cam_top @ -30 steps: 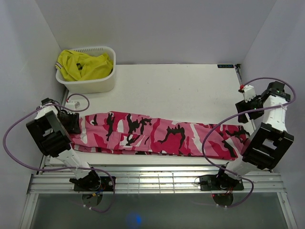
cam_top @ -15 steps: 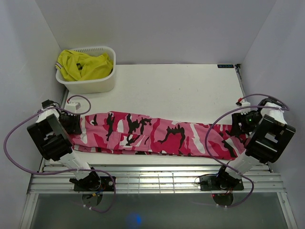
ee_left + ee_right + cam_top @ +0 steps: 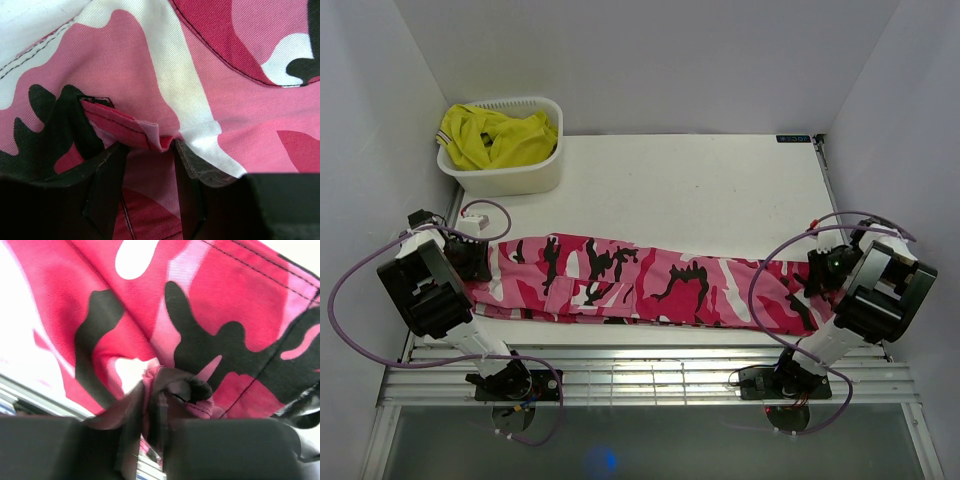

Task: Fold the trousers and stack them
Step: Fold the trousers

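Note:
The pink, white, dark red and black camouflage trousers (image 3: 650, 280) lie flat and stretched across the table's near half, waist at the left and leg ends at the right. My left gripper (image 3: 480, 262) is at the waist end. In the left wrist view it (image 3: 150, 145) is part open around a raised fold of the trousers (image 3: 150, 80), which bunches between its fingertips. My right gripper (image 3: 820, 275) is down on the leg ends. In the right wrist view it (image 3: 152, 385) is shut on a puckered hem of the trousers (image 3: 210, 305).
A white basket (image 3: 510, 178) holding a plain yellow garment (image 3: 495, 138) stands at the back left corner. A slatted metal rail (image 3: 650, 375) runs along the near edge between the arm bases. White walls close in both sides.
The right arm came down and toward the near edge onto the leg ends, and its jaws shut on the fabric. The left arm shifted only slightly and its gripper stays part open.

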Motion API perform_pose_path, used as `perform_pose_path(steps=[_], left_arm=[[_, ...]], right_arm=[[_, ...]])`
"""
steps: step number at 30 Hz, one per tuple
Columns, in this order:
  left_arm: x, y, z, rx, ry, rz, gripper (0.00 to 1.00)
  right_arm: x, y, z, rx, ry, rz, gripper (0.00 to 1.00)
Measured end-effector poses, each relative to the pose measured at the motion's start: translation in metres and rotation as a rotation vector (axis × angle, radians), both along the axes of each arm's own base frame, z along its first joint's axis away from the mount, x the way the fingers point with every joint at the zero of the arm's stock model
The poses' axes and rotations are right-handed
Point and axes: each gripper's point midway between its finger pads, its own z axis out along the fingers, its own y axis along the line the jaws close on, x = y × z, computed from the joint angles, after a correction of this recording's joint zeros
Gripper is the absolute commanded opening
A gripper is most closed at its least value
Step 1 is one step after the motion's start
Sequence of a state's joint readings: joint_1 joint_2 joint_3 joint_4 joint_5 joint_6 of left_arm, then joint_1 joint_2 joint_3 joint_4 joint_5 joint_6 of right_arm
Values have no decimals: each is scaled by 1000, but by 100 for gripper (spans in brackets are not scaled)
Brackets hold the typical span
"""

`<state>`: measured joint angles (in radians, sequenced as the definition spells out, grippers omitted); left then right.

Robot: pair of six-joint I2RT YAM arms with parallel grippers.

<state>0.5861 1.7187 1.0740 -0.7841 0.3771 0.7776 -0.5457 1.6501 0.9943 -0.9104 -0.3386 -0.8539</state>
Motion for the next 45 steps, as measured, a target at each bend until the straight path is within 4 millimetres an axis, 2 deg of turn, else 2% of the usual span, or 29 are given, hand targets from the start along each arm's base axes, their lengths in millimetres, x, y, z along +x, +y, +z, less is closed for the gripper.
perform_pose_path(steps=[4, 8, 11, 13, 16, 17, 19, 20, 21, 22, 24, 27, 28, 31, 35, 37, 38, 41, 45], left_arm=[[0, 0, 0, 0, 0, 2, 54], [0, 0, 0, 0, 0, 3, 54], [0, 0, 0, 1, 0, 4, 54], [0, 0, 0, 1, 1, 3, 55], [0, 0, 0, 1, 1, 4, 55], [0, 0, 0, 1, 1, 3, 55], [0, 0, 0, 1, 1, 4, 56], [0, 0, 0, 1, 1, 4, 56], [0, 0, 0, 0, 1, 4, 57], [0, 0, 0, -1, 2, 5, 58], [-1, -1, 1, -4, 2, 7, 63], [-2, -5, 3, -19, 2, 7, 71], [-2, -6, 3, -24, 2, 4, 74], [-3, -11, 7, -48, -3, -1, 76], [-3, -17, 16, -77, -16, -3, 77], [-1, -19, 26, -85, -33, -2, 78], [2, -19, 32, -89, -47, -2, 79], [7, -22, 51, -90, -97, -8, 81], [6, -26, 72, -82, -145, -19, 82]], right_arm=[[9, 0, 18, 6, -42, -12, 8], [42, -13, 61, -47, -205, -19, 8], [56, -18, 85, -88, -302, -28, 8], [59, -23, 90, -120, -328, -38, 8], [57, -30, 78, -147, -316, -51, 8], [53, -32, 70, -148, -297, -56, 11], [44, -34, 51, -155, -249, -63, 31], [39, -35, 41, -165, -228, -66, 55], [33, -38, 31, -178, -210, -71, 67], [25, -39, 22, -191, -189, -69, 73], [14, -43, 12, -211, -156, -63, 75], [12, -52, 13, -234, -154, -70, 78], [12, -55, 14, -241, -155, -73, 77], [12, -64, 24, -259, -165, -79, 62], [7, -64, 32, -264, -162, -81, 59], [2, -61, 30, -252, -139, -82, 52], [-1, -59, 28, -246, -130, -82, 35], [-10, -53, 17, -216, -79, -82, 8], [-21, -53, 10, -200, -25, -91, 8]])
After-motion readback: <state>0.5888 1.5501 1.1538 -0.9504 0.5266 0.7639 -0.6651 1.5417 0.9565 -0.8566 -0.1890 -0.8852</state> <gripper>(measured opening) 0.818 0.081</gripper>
